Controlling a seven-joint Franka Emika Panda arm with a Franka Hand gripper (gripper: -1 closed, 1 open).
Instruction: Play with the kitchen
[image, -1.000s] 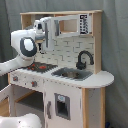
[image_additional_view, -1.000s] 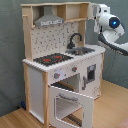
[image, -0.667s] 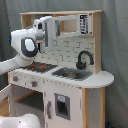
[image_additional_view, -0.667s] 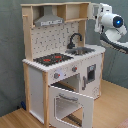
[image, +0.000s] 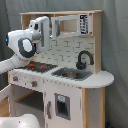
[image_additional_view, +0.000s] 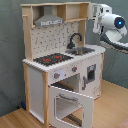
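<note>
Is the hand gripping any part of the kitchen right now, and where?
Cannot be told. The hand is up beside the kitchen at its top shelf, but neither exterior view shows a hold or contact.

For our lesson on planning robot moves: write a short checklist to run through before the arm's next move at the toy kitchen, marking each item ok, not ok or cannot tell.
1. Kitchen standing upright and steady: ok in both exterior views.
2. Oven door shut: not ok; it hangs open, folded down, in the second exterior view.
3. Hob free of loose items: ok, nothing lies on it.
4. Sink and tap free of the arm: ok.
5. Gripper apart from the kitchen: cannot tell; it sits close beside the top shelf.
6. Whether the gripper holds something: cannot tell.
</note>
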